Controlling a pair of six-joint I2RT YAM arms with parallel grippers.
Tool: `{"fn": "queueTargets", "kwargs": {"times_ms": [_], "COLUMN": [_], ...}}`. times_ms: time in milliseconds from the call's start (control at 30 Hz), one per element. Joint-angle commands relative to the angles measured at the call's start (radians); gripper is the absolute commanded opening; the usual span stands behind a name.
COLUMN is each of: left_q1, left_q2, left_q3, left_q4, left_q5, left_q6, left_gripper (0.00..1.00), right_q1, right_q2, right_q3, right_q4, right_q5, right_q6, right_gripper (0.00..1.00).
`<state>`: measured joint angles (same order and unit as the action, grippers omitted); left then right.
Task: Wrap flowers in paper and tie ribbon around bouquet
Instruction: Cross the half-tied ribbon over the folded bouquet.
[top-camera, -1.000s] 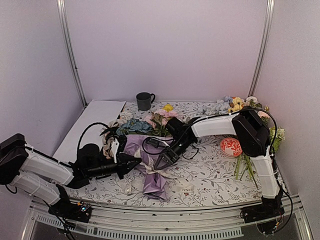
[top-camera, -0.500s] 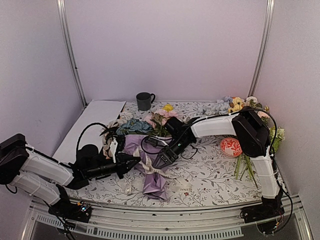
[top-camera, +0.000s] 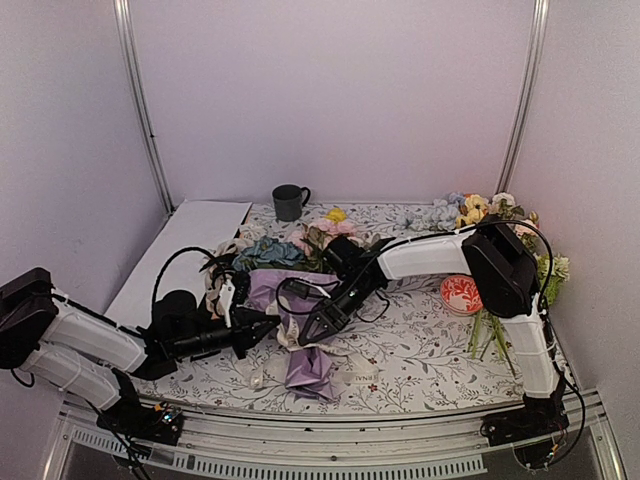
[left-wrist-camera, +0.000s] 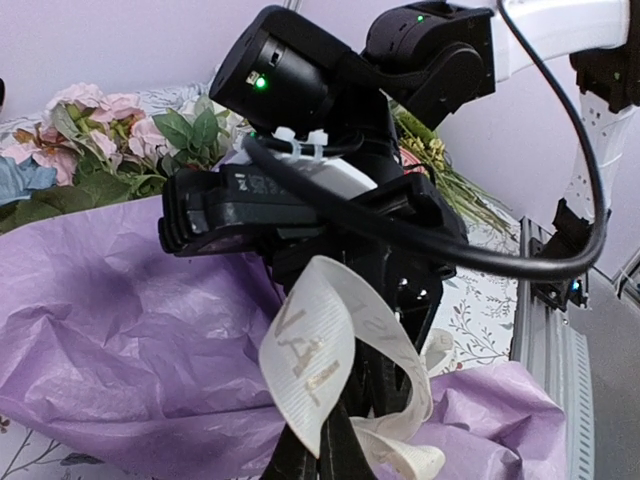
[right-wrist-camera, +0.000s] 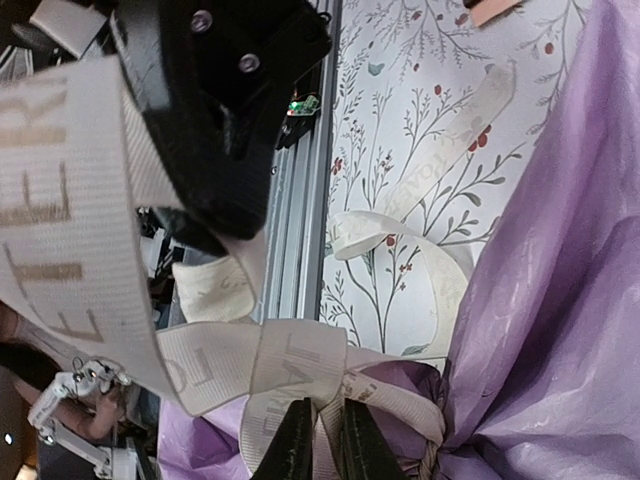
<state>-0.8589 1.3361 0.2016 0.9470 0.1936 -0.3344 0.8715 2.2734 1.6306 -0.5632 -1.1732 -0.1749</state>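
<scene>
The bouquet is seen lying on the table, left of centre by the front edge. Its narrow end is turned to the front and the flowers to the back. The ribbon is looped over the gathered waist of the paper, and one printed tail is left trailing on the table toward the front edge. The left gripper is brought in low from the left, its jaws pressed together on a rising loop of ribbon. The right gripper is set down on the waist from the right. Its jaws are drawn almost together and appear to be nipped on the ribbon band, though the contact is partly hidden.
</scene>
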Motion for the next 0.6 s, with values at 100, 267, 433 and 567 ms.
{"fn": "queueTargets", "kwargs": {"times_ms": [100, 267, 433, 567], "left_q1": [0.013, 0.014, 0.014, 0.014], "left_q2": [-0.012, -0.018, -0.01, -0.02], "left_q3": [-0.023, -0.033, -0.025, -0.029], "left_q4": [0.033, 0.035, 0.027, 0.025], "left_q5": [-0.02, -0.039, -0.043, -0.05], "left_q6": [-0.011, -0.017, -0.015, -0.017], "left_gripper": [0.0, 0.0, 0.0, 0.0], "right_q1": [-0.001, -0.024, -0.033, -0.036], "right_q2": [-0.029, -0.079, -0.12, -0.137], "right_q3": [-0.004, -0.026, -0.036, -0.037], "right_q4": [0.013, 0.017, 0.05, 0.061], "right_q5": [0.03, 0.072, 0.118, 0.159], "right_q6": [-0.005, 0.007, 0.049, 0.084], "right_gripper": [0.02, 0.0, 0.0, 0.01]}}
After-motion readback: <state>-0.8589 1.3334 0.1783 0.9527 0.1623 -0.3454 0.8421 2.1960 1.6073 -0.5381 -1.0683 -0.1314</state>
